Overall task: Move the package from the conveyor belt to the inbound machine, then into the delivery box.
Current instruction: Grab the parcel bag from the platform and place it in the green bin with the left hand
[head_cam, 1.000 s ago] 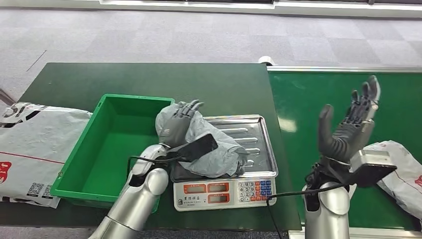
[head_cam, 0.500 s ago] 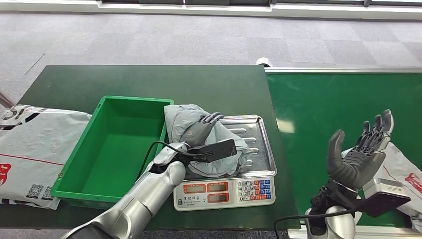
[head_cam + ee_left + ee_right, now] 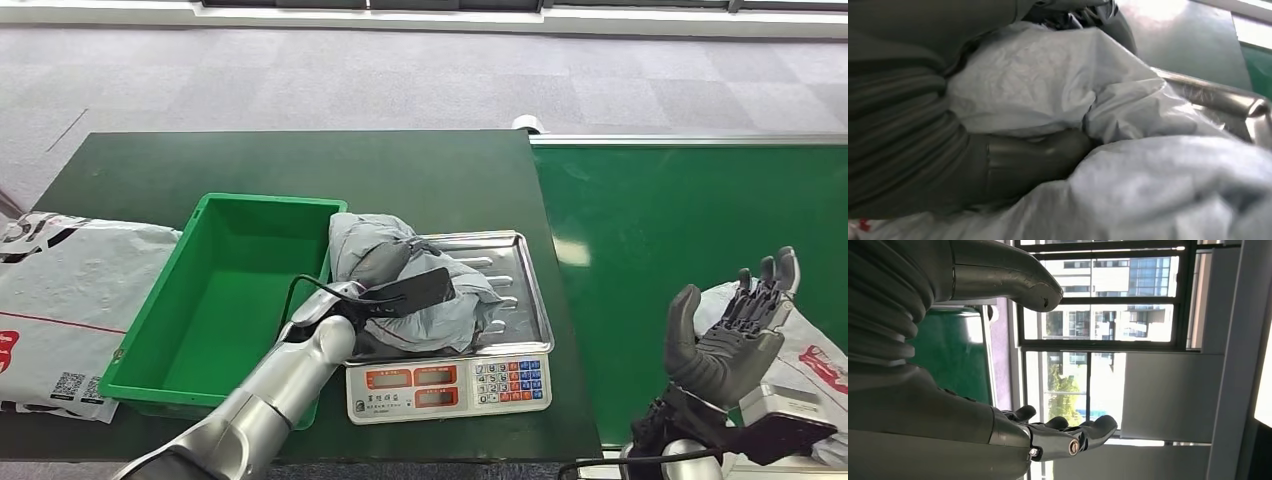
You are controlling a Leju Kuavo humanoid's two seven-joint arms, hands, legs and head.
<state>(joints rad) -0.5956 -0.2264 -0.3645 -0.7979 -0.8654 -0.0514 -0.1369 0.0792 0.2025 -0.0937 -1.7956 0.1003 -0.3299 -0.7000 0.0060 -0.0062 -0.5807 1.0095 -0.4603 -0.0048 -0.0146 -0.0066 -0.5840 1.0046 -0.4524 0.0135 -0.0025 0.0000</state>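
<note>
The grey package (image 3: 420,295) lies crumpled on the steel tray of the scale (image 3: 520,300), which I take to be the inbound machine, its near edge lapping toward the green box (image 3: 230,300) just beside it. Over the last second the left hand (image 3: 385,262) has sunk from lying flat on top of the bag to digging into its folds. In the left wrist view the thumb (image 3: 1038,160) is buried between two bulges of plastic, so the hand looks clamped on the package, though the other fingers are hidden and I can't vouch for how firm the hold is.

The right hand (image 3: 730,335) has dropped low and pulled back toward the body, fingers apart and holding nothing, above another parcel (image 3: 810,350) lying on the belt (image 3: 680,220). A large white bag (image 3: 70,290) lies on the table to the left of the box.

To my eye the weighing step is done and the left hand is taking hold for the short carry sideways into the box. The bag is slack and slippery, so it could slump or drag on the box rim as it lifts.
</note>
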